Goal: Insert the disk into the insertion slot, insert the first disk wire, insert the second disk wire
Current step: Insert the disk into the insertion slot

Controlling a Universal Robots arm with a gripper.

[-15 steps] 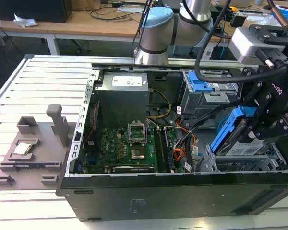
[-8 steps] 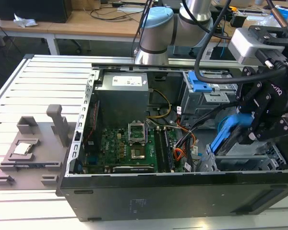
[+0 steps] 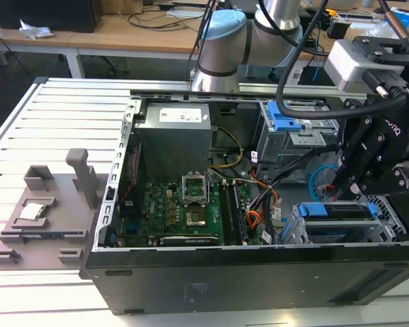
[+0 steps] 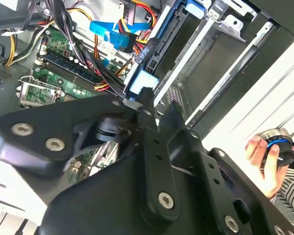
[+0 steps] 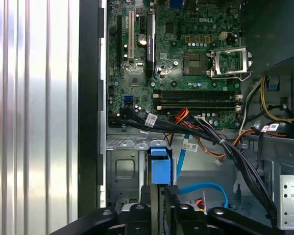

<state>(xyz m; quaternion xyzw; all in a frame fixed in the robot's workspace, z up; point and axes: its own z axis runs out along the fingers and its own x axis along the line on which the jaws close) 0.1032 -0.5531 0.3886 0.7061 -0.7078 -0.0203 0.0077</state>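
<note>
The disk (image 3: 341, 221) stands on edge in its bright blue frame at the case's near corner, on the exterior view's right, low in the silver insertion slot (image 3: 399, 235). My black gripper (image 3: 351, 191) comes down on it from above. In both wrist views the disk shows edge-on as a thin slab with a blue end block (image 5: 160, 170) (image 4: 141, 82). The fingers (image 5: 137, 211) close on its two faces, but the gripper (image 5: 157, 210) is not yet shut on the disk. The slot's sheet-metal wall (image 5: 121, 169) (image 4: 225, 46) lies beside it. A loose blue cable (image 5: 206, 188) curls close by.
The taller grey cage with a blue latch (image 3: 286, 122) stands behind the slot. A bundle of black and orange wires (image 5: 201, 129) crosses between the motherboard (image 3: 184, 204) and the bay. A grey fixture plate (image 3: 48, 211) lies outside the case. A person's hand (image 4: 269, 156) holds a round device.
</note>
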